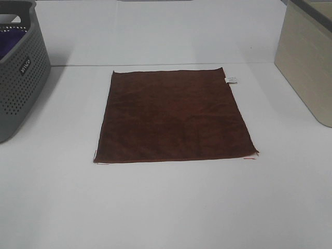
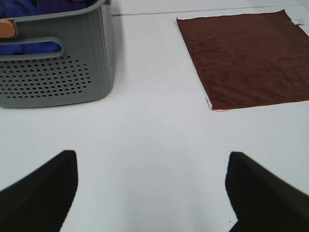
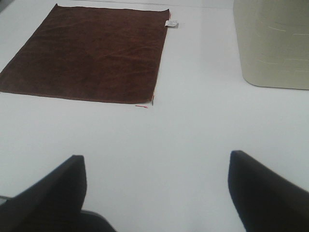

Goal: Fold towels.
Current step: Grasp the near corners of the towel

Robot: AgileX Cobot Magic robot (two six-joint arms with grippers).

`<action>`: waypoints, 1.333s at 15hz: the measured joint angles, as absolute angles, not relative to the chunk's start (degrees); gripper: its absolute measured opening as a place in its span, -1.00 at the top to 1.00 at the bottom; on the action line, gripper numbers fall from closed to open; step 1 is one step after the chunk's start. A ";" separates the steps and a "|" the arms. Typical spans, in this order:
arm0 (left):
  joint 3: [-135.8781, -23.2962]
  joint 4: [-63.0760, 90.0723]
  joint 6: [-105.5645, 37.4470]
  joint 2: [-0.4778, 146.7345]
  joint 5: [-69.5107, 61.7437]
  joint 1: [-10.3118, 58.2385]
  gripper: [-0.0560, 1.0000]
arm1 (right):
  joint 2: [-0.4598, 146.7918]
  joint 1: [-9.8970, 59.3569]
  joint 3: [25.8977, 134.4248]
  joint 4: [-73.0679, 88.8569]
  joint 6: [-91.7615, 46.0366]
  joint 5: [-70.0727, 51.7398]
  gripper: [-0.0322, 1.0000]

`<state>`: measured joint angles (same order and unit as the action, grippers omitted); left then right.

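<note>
A dark reddish-brown square towel [image 1: 173, 115] lies flat and spread out in the middle of the white table. A small white tag [image 1: 231, 79] sticks out at its far right corner. The towel also shows in the left wrist view [image 2: 248, 58] and in the right wrist view [image 3: 89, 50]. My left gripper [image 2: 152, 191] is open and empty above bare table, to the near left of the towel. My right gripper [image 3: 157, 193] is open and empty above bare table, to the near right of the towel. Neither gripper shows in the exterior high view.
A grey perforated basket [image 1: 18, 72] with purple and blue cloth inside stands at the far left; it also shows in the left wrist view [image 2: 58, 72]. A beige bin [image 1: 306, 57] stands at the far right, also in the right wrist view [image 3: 273, 43].
</note>
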<state>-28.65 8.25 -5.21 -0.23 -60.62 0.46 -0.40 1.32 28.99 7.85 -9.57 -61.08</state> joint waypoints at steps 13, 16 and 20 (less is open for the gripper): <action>-28.65 8.25 -5.21 -0.23 -60.62 0.46 -0.61 | -0.40 1.32 28.99 7.85 -9.57 -61.08 -0.54; -28.65 8.25 -5.21 -0.23 -60.62 0.46 -0.61 | -0.40 1.32 28.99 7.85 -9.57 -61.08 -0.54; -28.65 8.25 -5.21 -0.23 -60.62 0.46 -0.61 | -0.40 1.32 28.99 7.85 -9.57 -61.08 -0.54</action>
<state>-28.65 8.25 -5.21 -0.23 -60.62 0.46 -0.40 1.32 28.99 7.85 -9.57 -61.08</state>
